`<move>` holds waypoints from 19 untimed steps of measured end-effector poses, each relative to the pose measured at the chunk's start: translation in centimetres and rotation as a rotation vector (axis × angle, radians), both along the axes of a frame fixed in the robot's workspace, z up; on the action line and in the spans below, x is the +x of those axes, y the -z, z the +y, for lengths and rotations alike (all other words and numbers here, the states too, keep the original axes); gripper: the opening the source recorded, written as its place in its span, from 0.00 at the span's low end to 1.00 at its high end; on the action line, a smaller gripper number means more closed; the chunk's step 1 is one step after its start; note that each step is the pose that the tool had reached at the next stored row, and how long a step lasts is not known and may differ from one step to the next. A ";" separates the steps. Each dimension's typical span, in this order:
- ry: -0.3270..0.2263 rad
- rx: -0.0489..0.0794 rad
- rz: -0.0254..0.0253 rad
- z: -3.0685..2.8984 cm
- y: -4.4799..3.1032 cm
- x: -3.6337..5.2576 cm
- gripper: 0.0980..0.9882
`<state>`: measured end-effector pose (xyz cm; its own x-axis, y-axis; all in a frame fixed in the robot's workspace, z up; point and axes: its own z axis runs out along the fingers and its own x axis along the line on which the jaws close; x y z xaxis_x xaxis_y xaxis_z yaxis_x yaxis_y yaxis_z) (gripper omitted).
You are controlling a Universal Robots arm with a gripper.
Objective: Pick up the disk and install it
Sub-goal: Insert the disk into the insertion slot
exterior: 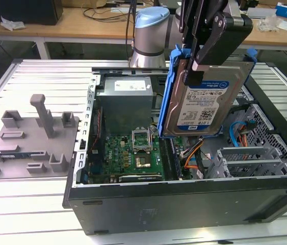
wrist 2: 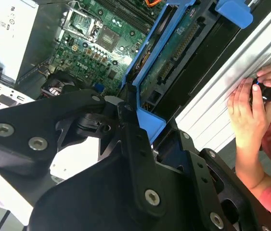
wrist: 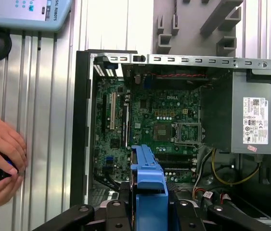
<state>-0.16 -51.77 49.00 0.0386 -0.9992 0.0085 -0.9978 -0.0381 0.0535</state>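
**One disk clamped in the pincer, held on edge over the open case**

One arm in play. In the exterior view, the gripper [exterior: 197, 64] has its black fingers closed tight on the upper part of the disk [exterior: 204, 107]. One finger presses the labelled face.

The disk stands nearly upright, slightly tilted, over the interior of the computer case [exterior: 184, 204], which lies on its side with its panel off. The disk's blue bracket [exterior: 170, 87] frames the silver body.

Labels:
- The disk carries a white label with a blue band and small square code patches, turned toward the exterior view.
- The power supply [exterior: 125, 99] has a white sticker with small coloured marks, seen in the first wrist view.

Layout in the exterior view:
- The power supply sits at the far side of the case, just to the exterior view's left of the disk.
- The green motherboard [exterior: 133, 150] lies nearer, below it.
- A grey fixture plate [exterior: 31, 138] rests on the slatted table [exterior: 41, 71], to the exterior view's left of the case and apart from it.

In the second wrist view, a person's hands [wrist 2: 248, 110] hold a small dark object beside the case.
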 end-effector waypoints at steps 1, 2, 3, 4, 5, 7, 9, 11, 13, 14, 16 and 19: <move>0.000 0.000 0.0000 0.00 0.00 0.00 0.30; 0.000 0.000 0.0000 0.00 0.00 0.00 0.30; 0.000 0.000 0.0000 0.00 0.00 0.00 0.30; 0.000 0.000 -0.0013 0.00 0.01 0.00 0.30; 0.000 0.001 -0.0095 0.01 0.02 -0.03 0.30; 0.000 0.002 -0.0199 0.00 0.05 -0.03 0.30; 0.000 0.002 -0.0199 0.00 0.05 -0.04 0.30; 0.000 0.002 -0.0200 0.00 0.07 -0.04 0.30; 0.000 0.006 -0.0229 -0.05 0.11 -0.04 0.30; 0.000 0.008 -0.0236 -0.10 0.13 -0.05 0.30; 0.000 0.012 -0.0241 -0.21 0.23 -0.04 0.30; 0.002 0.029 -0.0241 -0.39 0.53 -0.05 0.30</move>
<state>-0.20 -52.16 48.47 0.0369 -0.9991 -0.0196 -0.9989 -0.0375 0.0284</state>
